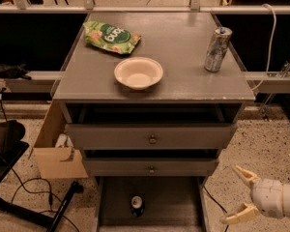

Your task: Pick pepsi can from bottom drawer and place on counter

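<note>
The grey metal drawer cabinet [152, 144] fills the middle of the view and stands on a speckled stone floor [261, 144]. Its top is the counter [183, 37], a wide, flat, matte grey surface. Under it are two upper drawers [111, 137], each with a small round knob, and both are pulled out a little. The bottom drawer [174, 197], the lowest and deepest one, is pulled far out, so its flat grey floor is visible.

A brown cardboard box [58, 161] stands on the floor, just beside the left side of the cabinet. Black cables [24, 187] lie on the floor near it.

The cream and white gripper [228, 194] is at the lower right corner of the view. It is to the right of the bottom drawer and well apart from the cabinet. Its two fingers are spread wide apart, and nothing is between them.

On the counter, a green snack bag [111, 36] lies at the back left. A round cream-coloured bowl [138, 73] stands near the front, just in front of the bag. A tall, slim silver-grey can [217, 50] stands upright near the right edge.

The pepsi can [137, 205], short and dark blue with a silver top, stands upright on the floor of the bottom drawer, a little left of its middle. The gripper does not touch it.
</note>
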Controlling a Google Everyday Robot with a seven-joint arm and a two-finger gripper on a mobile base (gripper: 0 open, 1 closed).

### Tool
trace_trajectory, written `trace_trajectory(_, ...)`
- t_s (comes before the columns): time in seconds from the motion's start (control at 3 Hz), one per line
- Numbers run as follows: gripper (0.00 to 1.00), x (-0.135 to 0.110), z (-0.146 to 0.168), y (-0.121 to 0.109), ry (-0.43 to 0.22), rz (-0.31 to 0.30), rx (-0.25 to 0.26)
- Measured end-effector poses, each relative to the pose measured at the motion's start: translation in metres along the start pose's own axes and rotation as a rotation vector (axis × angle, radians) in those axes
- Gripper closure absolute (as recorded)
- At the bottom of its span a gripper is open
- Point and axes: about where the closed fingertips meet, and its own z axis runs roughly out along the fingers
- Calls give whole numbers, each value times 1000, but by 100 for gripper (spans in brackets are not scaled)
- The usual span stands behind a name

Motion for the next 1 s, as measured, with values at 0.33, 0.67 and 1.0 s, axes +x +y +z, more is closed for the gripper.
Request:
trace_trajectory(0.33,0,0,0,0,0,0,0)
trace_trajectory(0.67,0,18,30,-10,-50,-32,-24)
trace_trajectory(1.0,0,60,111,-42,-139,-198,-47)
